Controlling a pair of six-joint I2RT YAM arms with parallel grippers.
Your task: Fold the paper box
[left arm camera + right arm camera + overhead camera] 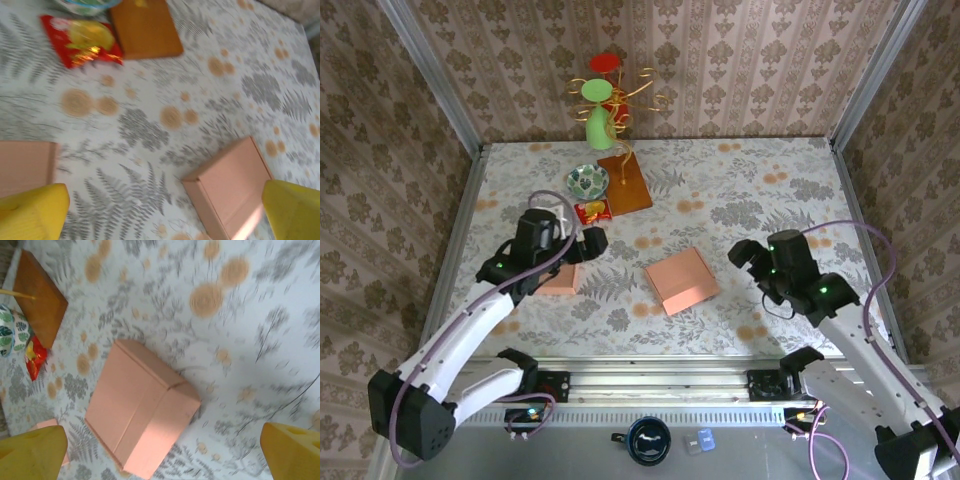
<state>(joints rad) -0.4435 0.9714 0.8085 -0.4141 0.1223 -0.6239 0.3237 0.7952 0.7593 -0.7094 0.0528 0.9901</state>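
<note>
Yellow fingers [32, 212] of the left gripper [582, 243] and right gripper [742, 254] are standing wide apart, holding nothing, while the paper box [681, 281] is lying on the table [770, 180] between them.

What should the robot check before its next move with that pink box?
1. Left fingers spread, holding nothing: ok.
2. Right fingers spread, holding nothing: ok.
3. Box lying flat between the arms, untouched: ok.
4. Box lid tucked fully shut: cannot tell.
5. Second pink piece beside the left arm, apart from the box: ok.
6. Snack packet and wooden board well away from the box: ok.
</note>
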